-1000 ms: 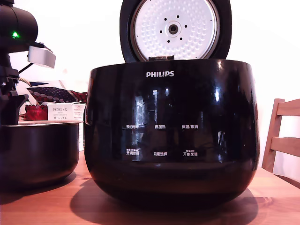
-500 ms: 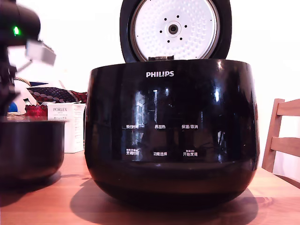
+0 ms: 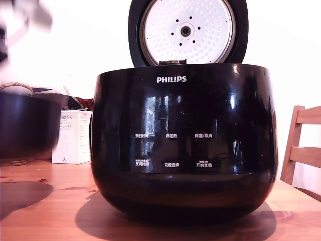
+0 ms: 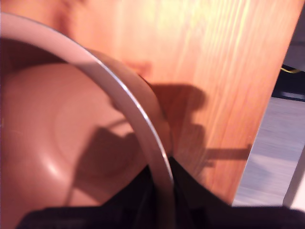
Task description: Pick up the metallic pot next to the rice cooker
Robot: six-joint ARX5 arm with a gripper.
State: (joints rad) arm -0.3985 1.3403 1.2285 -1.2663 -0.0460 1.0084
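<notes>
The rice cooker fills most of the exterior view: a glossy black rounded body with a white PHILIPS logo and white button labels, standing on the wooden tabletop. Its round lid stands open and upright behind the body, with the silver dimpled inner plate facing the camera.

At the exterior view's left edge, the metallic pot is blurred and hangs clear of the tabletop, with its dark shadow lying on the wood below it. It is apart from the cooker, with a gap between them. In the wrist view the same pot shows its smooth rounded interior and a thin pale rim that runs in an arc down to the tool. The tool's dark fingers sit one on each side of the rim, pinching the pot's wall between them.

A wooden chair stands at the exterior view's right edge, behind the tabletop. A white box with partly hidden lettering stands on the tabletop between the pot and the cooker, farther back. Beyond the tabletop's edge in the wrist view lies a pale floor.
</notes>
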